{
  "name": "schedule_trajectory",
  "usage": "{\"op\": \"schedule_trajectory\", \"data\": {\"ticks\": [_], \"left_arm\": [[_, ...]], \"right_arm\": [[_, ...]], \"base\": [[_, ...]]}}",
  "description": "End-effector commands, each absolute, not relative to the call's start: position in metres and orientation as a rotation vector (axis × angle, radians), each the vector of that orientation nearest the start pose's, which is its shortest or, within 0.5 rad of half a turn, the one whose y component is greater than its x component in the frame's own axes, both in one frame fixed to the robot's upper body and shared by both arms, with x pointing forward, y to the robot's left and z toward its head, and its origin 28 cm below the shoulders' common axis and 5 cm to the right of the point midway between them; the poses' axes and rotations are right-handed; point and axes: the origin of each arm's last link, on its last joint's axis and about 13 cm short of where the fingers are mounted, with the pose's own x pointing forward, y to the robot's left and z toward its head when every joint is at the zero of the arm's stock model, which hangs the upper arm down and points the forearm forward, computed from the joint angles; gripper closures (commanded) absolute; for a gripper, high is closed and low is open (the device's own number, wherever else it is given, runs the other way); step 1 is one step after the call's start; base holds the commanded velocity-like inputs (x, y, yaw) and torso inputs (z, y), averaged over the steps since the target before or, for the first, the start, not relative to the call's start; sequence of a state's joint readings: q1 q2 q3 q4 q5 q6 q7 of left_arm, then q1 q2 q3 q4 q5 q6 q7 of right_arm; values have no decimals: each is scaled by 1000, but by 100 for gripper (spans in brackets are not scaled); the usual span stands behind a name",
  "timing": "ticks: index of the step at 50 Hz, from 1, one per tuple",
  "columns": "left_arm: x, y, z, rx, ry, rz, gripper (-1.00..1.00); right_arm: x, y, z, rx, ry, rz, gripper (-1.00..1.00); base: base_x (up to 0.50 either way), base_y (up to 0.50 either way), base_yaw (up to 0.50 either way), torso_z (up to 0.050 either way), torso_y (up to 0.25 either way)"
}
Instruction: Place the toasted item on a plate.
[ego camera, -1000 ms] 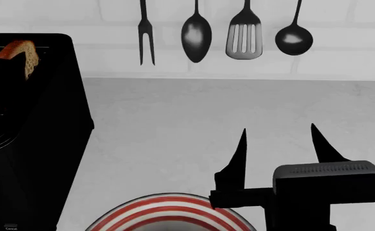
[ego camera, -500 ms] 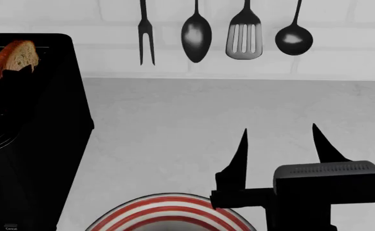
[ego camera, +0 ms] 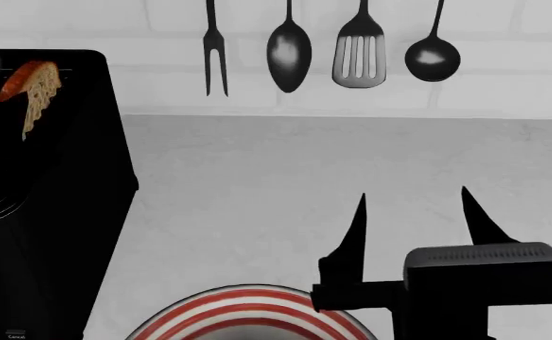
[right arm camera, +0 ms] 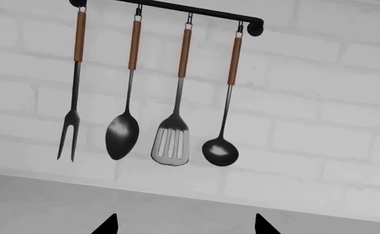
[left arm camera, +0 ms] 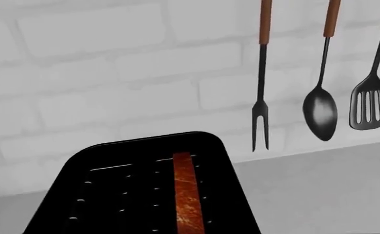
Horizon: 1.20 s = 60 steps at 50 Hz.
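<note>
The toasted item [ego camera: 32,88], a bread slice with a golden-brown crust, hangs tilted over the top of the black toaster [ego camera: 58,212] at the far left. The left wrist view shows its crust [left arm camera: 188,195] edge-on, running down the middle to where the jaws sit. The black fingers do not stand out against the toaster [left arm camera: 111,195]; the slice appears held by my left gripper. The striped plate [ego camera: 247,301] lies at the near edge, partly cut off. My right gripper [ego camera: 413,212] is open and empty above the counter, just right of the plate, and also shows in the right wrist view [right arm camera: 184,226].
A fork [ego camera: 215,49], spoon [ego camera: 289,49], slotted spatula [ego camera: 359,60] and ladle [ego camera: 433,57] hang from a rail on the white brick wall behind the grey counter [ego camera: 304,163]. The toaster fills the left side.
The slice has come up from the toaster slot and turned from face-on to nearly edge-on, tilting. My right gripper has dropped very slightly.
</note>
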<state>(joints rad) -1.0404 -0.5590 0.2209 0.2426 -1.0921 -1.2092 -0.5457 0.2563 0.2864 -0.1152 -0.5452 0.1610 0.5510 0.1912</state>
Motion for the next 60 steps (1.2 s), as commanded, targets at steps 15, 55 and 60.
{"op": "schedule_trajectory", "data": {"ticks": [15, 55, 60], "left_arm": [[287, 260, 282, 148, 116, -30, 100], [271, 254, 351, 129, -74, -31, 100], [256, 248, 354, 125, -106, -80, 100]], "right_arm": [[236, -120, 148, -155, -237, -13, -100], [235, -122, 141, -132, -248, -21, -100], [235, -123, 142, -135, -246, -20, -100]], "base": [[0, 1, 1, 0, 0], [0, 0, 1, 0, 1], [0, 0, 0, 0, 0]]}}
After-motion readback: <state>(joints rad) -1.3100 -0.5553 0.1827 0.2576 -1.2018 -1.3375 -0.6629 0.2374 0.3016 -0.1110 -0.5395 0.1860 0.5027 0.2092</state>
